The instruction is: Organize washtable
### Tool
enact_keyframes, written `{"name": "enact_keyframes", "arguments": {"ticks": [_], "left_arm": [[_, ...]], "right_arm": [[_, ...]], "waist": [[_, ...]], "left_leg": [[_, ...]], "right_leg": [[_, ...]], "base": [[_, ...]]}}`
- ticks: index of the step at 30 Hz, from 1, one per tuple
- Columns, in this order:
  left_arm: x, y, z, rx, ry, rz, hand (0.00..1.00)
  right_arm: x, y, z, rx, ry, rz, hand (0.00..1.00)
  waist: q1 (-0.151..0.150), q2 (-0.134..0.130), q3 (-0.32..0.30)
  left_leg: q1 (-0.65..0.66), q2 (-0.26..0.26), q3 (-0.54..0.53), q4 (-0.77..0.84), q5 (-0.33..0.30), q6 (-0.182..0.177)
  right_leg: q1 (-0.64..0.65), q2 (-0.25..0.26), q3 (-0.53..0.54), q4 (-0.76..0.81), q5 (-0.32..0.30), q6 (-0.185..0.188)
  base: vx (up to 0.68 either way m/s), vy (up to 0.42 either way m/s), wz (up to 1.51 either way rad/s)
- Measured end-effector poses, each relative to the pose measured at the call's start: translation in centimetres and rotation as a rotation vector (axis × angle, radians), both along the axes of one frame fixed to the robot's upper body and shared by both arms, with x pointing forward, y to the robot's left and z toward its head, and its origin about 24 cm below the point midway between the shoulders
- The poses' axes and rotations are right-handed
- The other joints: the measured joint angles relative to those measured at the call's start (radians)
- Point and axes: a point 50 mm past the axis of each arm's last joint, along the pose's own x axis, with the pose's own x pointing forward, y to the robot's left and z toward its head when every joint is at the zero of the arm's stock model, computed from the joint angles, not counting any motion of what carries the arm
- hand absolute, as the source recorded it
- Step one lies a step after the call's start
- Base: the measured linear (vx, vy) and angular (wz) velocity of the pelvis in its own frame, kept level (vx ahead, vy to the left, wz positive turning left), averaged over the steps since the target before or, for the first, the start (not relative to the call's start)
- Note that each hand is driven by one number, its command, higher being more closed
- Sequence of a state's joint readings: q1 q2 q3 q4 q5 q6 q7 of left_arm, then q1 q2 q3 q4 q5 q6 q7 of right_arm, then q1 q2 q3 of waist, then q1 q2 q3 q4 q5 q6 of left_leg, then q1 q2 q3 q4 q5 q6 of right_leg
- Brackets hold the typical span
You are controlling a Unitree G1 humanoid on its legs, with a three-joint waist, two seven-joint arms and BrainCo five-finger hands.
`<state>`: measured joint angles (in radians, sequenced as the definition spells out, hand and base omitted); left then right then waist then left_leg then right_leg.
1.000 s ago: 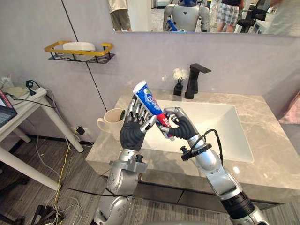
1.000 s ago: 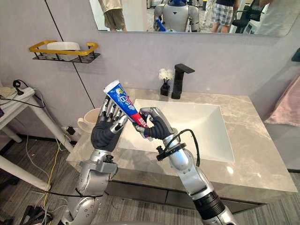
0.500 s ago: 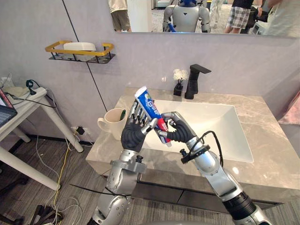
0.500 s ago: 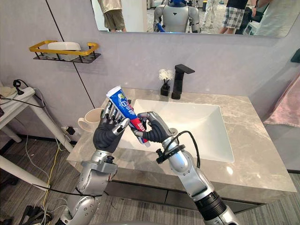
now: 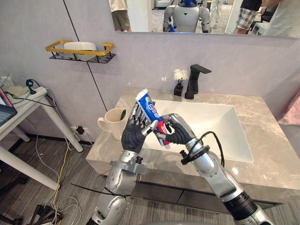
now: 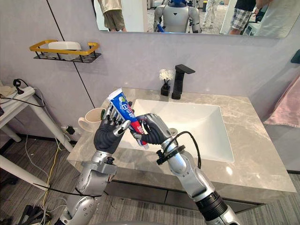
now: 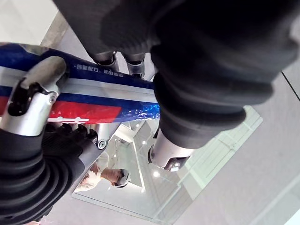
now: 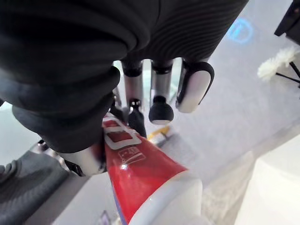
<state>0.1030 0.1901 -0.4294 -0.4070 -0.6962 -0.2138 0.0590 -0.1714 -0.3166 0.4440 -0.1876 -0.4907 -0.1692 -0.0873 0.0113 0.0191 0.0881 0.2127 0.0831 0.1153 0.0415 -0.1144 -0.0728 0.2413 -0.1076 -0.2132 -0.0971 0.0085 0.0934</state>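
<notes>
At far left, on the wall: yellow-rimmed wire shelf point(image 5: 79, 48) carrying a white object. Lower, at the left end of the grey marble tabletop point(image 5: 276, 154): cream mug point(image 5: 111, 123), handle turned left. Just right of the mug, raised above the tabletop: left hand point(image 5: 133, 133), fingers upright behind the toothpaste tube point(image 5: 147, 105), thumb spread, not yet gripping the blue middle. Held clear of the tabletop by the right hand and tilted, flat blue end up and to the left, red capped end down and to the right. Next right: right hand point(image 5: 177, 132), fingers clenched round the red lower end by the white cap. Farther right, sunk into the tabletop: white sink point(image 5: 220, 117). At the far edge behind it: small dark vase of white flowers point(image 5: 178, 82), just left of the black faucet point(image 5: 194, 79). Above, along the wall: mirror point(image 5: 211, 14).
</notes>
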Motion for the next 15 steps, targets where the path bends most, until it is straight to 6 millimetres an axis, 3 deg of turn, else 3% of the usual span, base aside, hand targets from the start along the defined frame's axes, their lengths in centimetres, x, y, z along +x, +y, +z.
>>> {"name": "enact_keyframes", "arguments": {"ticks": [11,12,15], "left_arm": [[-0.11,0.17,-0.66,0.017,0.021,-0.004,0.0],[-0.15,0.19,-0.71,0.016,0.023,-0.003,1.0],[-0.28,0.29,-0.87,0.001,0.033,0.003,1.0]], "right_arm": [[-0.37,0.31,-0.29,-0.097,-0.092,-0.029,1.0],[-0.44,0.36,-0.34,-0.104,-0.102,-0.032,1.0],[-0.63,0.49,-0.54,-0.106,-0.105,-0.031,1.0]], "waist": [[0.0,0.0,0.001],[0.0,0.0,0.001],[0.0,0.001,0.002]], "left_leg": [[0.0,0.0,0.0,0.0,0.0,0.0],[0.0,0.0,0.0,0.0,0.0,0.0],[0.0,0.0,0.001,0.0,0.0,0.0]], "right_leg": [[0.0,0.0,0.0,0.0,0.0,0.0],[0.0,0.0,0.0,0.0,0.0,0.0],[0.0,0.0,0.0,0.0,0.0,0.0]], "base": [[0.0,0.0,0.0],[0.0,0.0,0.0],[0.0,0.0,0.0]]}}
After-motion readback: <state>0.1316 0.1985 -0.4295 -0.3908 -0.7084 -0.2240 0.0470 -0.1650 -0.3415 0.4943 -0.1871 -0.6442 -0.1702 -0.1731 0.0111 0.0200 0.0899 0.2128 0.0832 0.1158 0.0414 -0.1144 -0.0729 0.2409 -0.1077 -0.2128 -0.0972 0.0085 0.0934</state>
